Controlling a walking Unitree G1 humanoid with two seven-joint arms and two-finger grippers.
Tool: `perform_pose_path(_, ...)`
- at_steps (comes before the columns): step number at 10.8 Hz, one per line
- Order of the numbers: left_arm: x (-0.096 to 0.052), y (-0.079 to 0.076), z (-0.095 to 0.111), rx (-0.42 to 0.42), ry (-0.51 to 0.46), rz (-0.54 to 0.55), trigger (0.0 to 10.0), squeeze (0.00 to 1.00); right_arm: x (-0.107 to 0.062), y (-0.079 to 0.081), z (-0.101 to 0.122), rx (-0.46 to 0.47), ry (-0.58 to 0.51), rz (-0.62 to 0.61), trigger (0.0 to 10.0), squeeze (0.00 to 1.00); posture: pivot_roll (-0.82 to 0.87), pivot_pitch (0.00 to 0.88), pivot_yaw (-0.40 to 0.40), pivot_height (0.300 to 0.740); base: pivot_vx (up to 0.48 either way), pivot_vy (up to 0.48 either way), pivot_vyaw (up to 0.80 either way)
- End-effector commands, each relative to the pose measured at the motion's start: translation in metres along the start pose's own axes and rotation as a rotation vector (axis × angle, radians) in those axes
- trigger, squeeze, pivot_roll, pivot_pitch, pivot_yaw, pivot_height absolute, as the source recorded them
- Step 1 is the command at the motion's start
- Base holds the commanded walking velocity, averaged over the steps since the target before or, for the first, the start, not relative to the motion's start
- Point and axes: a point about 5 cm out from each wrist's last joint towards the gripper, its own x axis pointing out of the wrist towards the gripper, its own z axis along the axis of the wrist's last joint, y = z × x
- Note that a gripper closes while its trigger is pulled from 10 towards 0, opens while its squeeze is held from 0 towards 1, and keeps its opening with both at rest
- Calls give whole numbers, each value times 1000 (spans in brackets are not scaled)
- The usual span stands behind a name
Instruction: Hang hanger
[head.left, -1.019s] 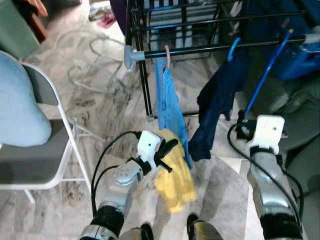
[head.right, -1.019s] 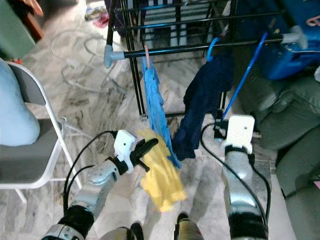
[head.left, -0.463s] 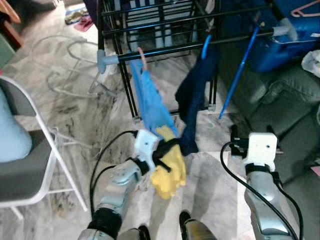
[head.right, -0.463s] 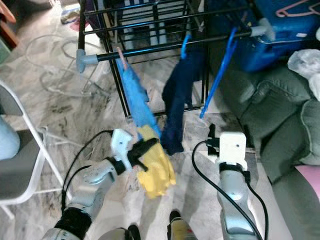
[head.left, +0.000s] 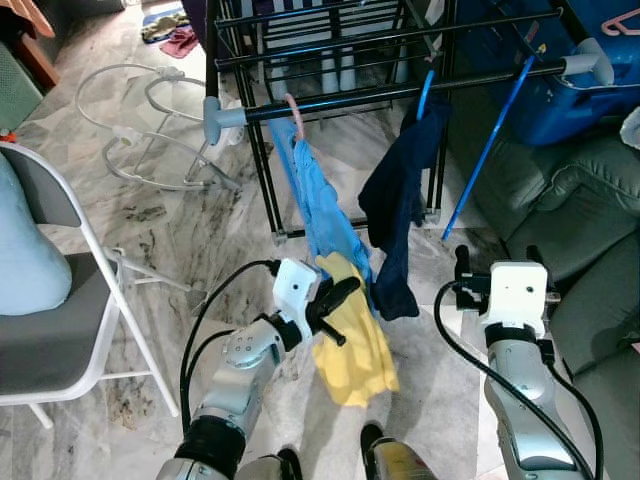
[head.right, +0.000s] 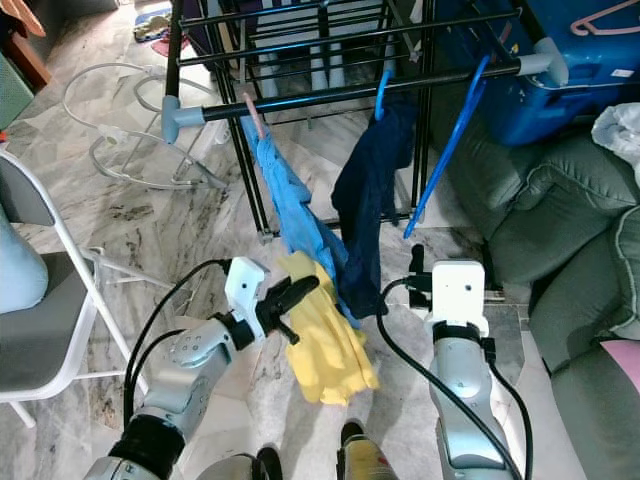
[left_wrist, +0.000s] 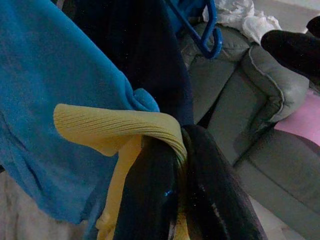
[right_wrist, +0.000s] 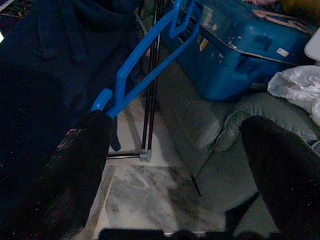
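Observation:
A black rail (head.left: 400, 92) of the drying rack carries a light blue garment (head.left: 320, 205) on a pink hook and a navy garment (head.left: 398, 200) on a blue hook. A bare blue hanger (head.left: 490, 150) slants down from the rail's right end. My left gripper (head.left: 340, 295) is shut on a yellow garment (head.left: 355, 345), which droops below the light blue one; its ribbed edge (left_wrist: 115, 125) is pinched between the fingers (left_wrist: 150, 200). My right gripper (head.left: 497, 258) stands open just below the bare blue hanger (right_wrist: 145, 65), whose lower tip is close to one finger (right_wrist: 75, 170).
A white folding chair (head.left: 60, 330) with a pale blue cushion stands at the left. A grey sofa (head.left: 590, 230) and a blue suitcase (head.left: 570, 90) crowd the right. White wire frames (head.left: 150, 120) lie on the marble floor to the left of the rack.
The head camera has swung, so the whole scene has shifted. My left gripper keeps its hold on the yellow garment, which now hangs longer. The right gripper stays open near the blue hanger.

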Motion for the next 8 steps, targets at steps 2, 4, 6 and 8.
perform_pose_path(2, -4, -1, -1, 8, -2, -5, 10000, 0, 1, 2, 4, -3, -7, 13, 10000, 0, -156, 240, 111, 740, 272, 0, 0)
perform_pose_path(4, -4, -2, -1, 8, -4, -5, 10000, 0, 1, 1, 3, -6, -7, 13, 10000, 0, -157, 239, 110, 740, 326, 0, 0)
perform_pose_path(6, -5, -2, -1, 9, -3, -9, 10000, 0, 0, 1, 3, -8, -5, 15, 10000, 0, -160, 242, 114, 740, 332, 0, 0)
perform_pose_path(8, -4, -2, -1, 9, 2, -13, 10000, 0, 0, 1, 3, -4, -5, 8, 10000, 0, -162, 242, 116, 740, 334, 0, 0)
